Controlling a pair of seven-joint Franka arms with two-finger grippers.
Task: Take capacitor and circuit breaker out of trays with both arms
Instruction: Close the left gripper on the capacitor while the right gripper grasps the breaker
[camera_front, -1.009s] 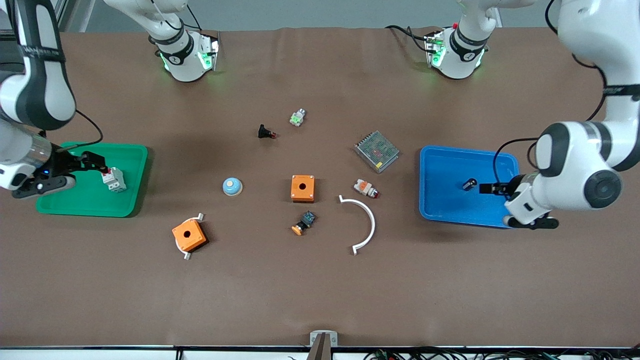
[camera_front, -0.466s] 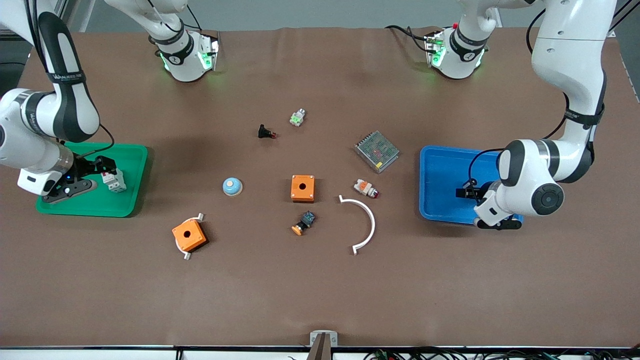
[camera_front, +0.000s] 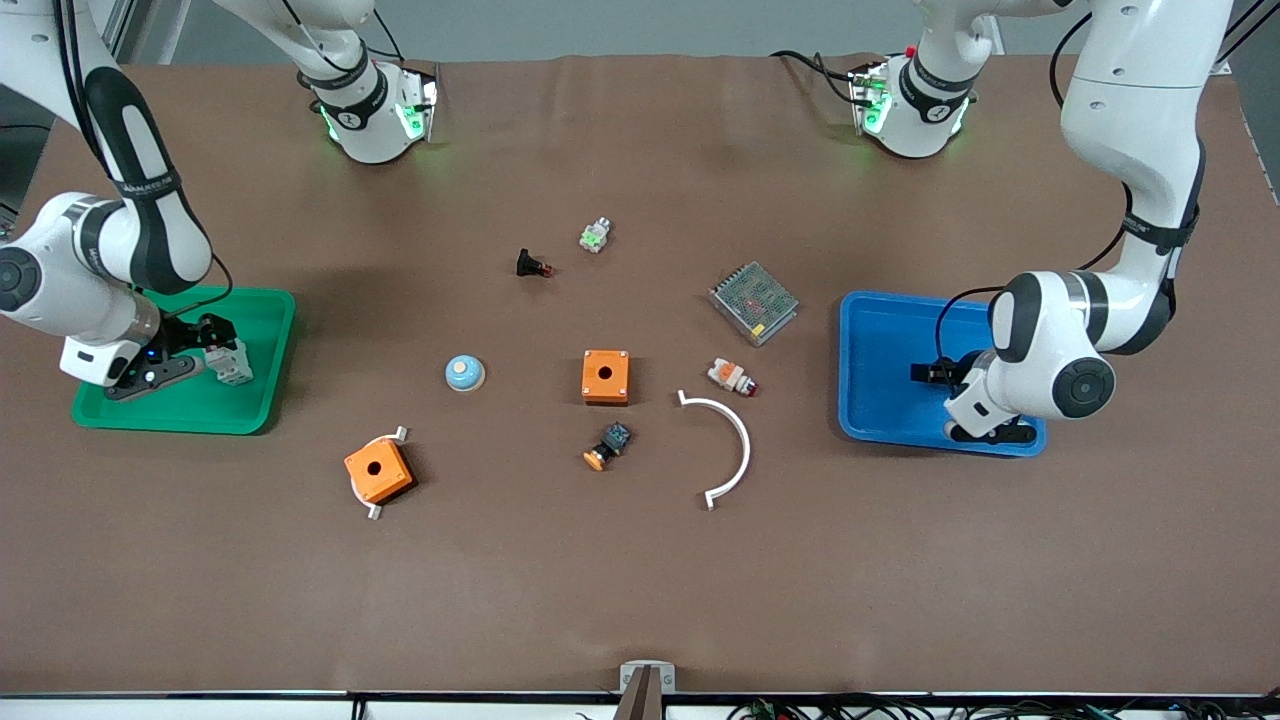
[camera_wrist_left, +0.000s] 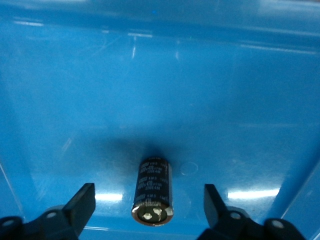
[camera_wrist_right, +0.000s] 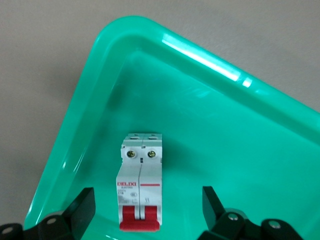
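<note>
The capacitor (camera_wrist_left: 152, 192), a small black cylinder with a silvery end face, lies on the floor of the blue tray (camera_front: 880, 340). My left gripper (camera_wrist_left: 147, 196) is open, with a finger on each side of it and not touching; in the front view that gripper (camera_front: 925, 373) hides the capacitor. The breaker (camera_wrist_right: 141, 180), white-grey with red levers, lies in the green tray (camera_front: 180, 410) and shows in the front view (camera_front: 232, 362). My right gripper (camera_wrist_right: 147, 197) is open astride it, apart from it, over the green tray (camera_front: 213, 336).
Between the trays lie two orange boxes (camera_front: 605, 376) (camera_front: 378, 472), a blue dome (camera_front: 465, 373), a white arc (camera_front: 728, 445), a mesh-topped metal box (camera_front: 754, 302), a black red-tipped button (camera_front: 532, 265), a white-orange part (camera_front: 731, 376) and a black-blue orange-capped part (camera_front: 608, 447).
The left hand has shifted toward the table's middle and now covers the capacitor in the front view. The right hand has edged closer to the breaker. Both parts lie where they were.
</note>
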